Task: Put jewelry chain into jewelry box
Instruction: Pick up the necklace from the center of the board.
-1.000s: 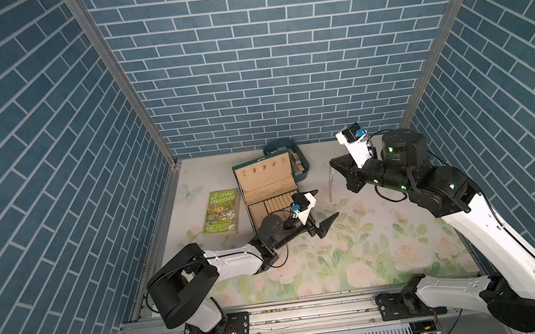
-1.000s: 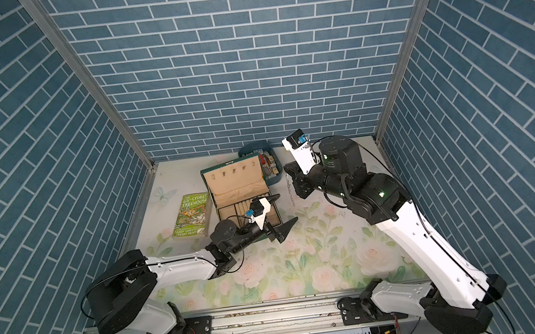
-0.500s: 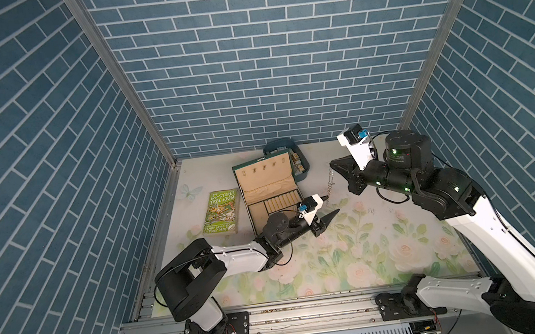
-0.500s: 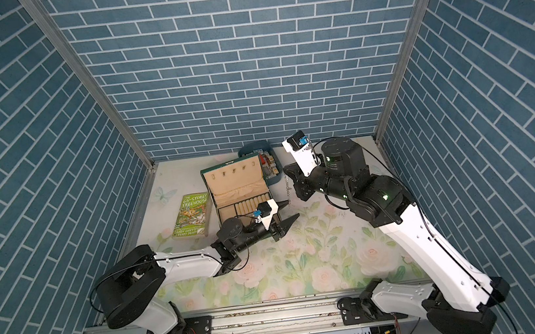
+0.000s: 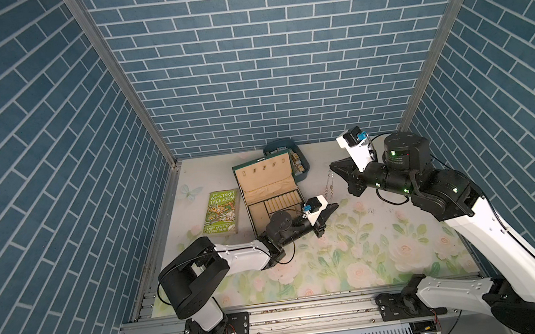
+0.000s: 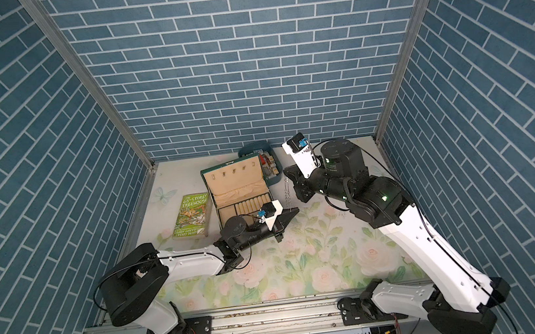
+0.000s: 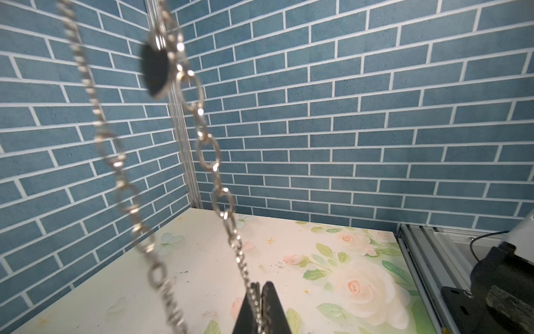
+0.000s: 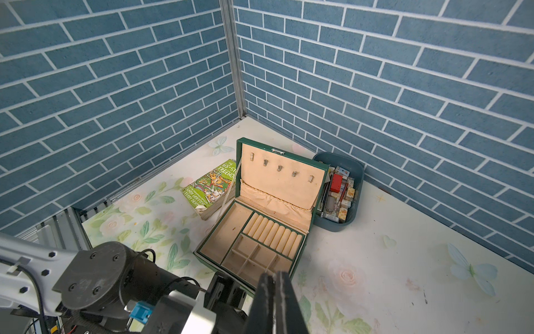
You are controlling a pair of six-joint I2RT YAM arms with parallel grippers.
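Note:
The jewelry chain (image 5: 329, 184) hangs as a doubled strand of pale metal links just right of the jewelry box (image 5: 265, 175), seen in both top views. My right gripper (image 5: 332, 165) is shut on its upper end. My left gripper (image 5: 333, 206) is shut on its lower end; in the left wrist view the links (image 7: 215, 162) rise out of the shut left gripper (image 7: 260, 284) past a dark charm (image 7: 156, 72). The green box (image 8: 228, 228) stands open, its beige compartments bare. In the right wrist view the right gripper (image 8: 274, 274) is shut and hides the chain.
A green paperback book (image 5: 221, 210) lies left of the box. A blue-grey tub (image 5: 278, 142) of small items sits behind the box, touching its lid. Brick-patterned walls close in three sides. The floral mat (image 5: 355, 254) covers the near half of the table.
My left gripper reached right to the hanging chain's lower end and shut on it. The right arm held still with the chain.

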